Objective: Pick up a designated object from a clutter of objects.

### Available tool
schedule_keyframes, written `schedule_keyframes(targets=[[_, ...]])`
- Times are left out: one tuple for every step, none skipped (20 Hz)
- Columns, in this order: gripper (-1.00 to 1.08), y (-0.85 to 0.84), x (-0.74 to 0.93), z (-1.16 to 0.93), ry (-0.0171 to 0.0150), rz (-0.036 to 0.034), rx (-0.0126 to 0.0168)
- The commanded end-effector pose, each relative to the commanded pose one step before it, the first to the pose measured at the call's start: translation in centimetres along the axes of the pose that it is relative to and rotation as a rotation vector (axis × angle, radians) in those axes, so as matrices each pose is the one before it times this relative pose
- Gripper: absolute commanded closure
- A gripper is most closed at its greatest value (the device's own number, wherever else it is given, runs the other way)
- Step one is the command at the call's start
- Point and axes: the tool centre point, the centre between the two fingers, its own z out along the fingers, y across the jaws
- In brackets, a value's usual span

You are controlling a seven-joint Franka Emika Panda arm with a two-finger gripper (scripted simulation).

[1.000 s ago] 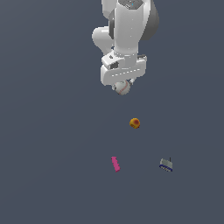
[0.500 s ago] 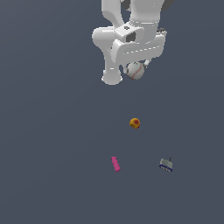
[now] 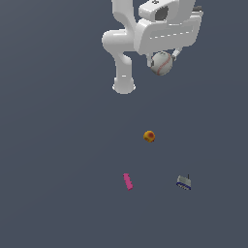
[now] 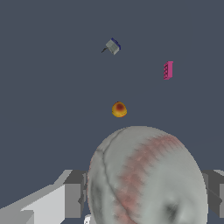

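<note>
Above dark grey ground, fingers [image 4: 78, 192] clamp the white baseball [image 3: 161, 63] between them.

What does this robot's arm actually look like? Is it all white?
Mostly. The arm is glossy white with rounded, tube-like segments and a boxy wrist block with darker grey details on top. The end effector has white and dark grey fingers. No cables or markings are visible.

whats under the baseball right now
The baseball, gripped in the hand, has the orange-red ball on the grey floor roughly below. The fingertips are hidden.
</note>
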Motion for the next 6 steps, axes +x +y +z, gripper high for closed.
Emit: schedule_keyframes(targets=[[1.08,-0.331,0.234,-0.819,0.00109,0.00061,0.00010],[1.08,-0.086,0.062,-0.183,0.00000,0.00000,0.00000],[1.08,-0.066,0.049,-0.141,0.00000,0.00000,0.00000],[1.08,-0.047,0.035,-0.100,0.00000,0.00000,0.00000],[1.08,-0.028,0.021,-0.060,0.00000,0.00000,0.00000],[1.08,-0.009,0.007,-0.020,0.00000,0.00000,0.00000]])
